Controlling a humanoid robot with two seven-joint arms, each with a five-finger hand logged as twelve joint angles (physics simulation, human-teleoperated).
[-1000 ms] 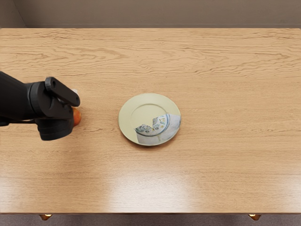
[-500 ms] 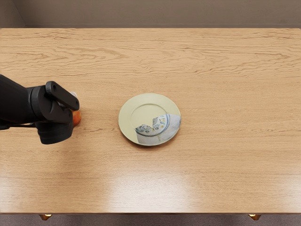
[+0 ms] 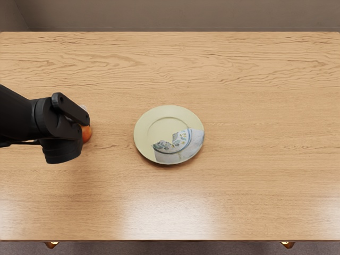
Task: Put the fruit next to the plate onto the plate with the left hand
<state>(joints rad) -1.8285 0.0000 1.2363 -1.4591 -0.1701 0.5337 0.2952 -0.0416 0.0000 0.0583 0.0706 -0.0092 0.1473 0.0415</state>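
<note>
Since one second ago, the left hand (image 3: 61,133) has shifted slightly toward the picture's front edge, leaving about as wide a sliver of the fruit (image 3: 87,133) exposed; against the half-second frame, position is practically unchanged. Nearest the viewer, the front strip of the wooden table (image 3: 239,212) carries a pale sheen. Midway back, the dark left arm enters from the left edge and its hand sits against the orange fruit, covering most of it. Only the fruit's right side shows. Whether the hand is clenched on the fruit or merely laid against it cannot be told from this view. The fruit lies on the table, left of the plate (image 3: 142,125) and apart from it, not on it. The round, pale plate bears a bluish patterned patch on its lower right. Beyond it, bare wood runs to the far edge.
</note>
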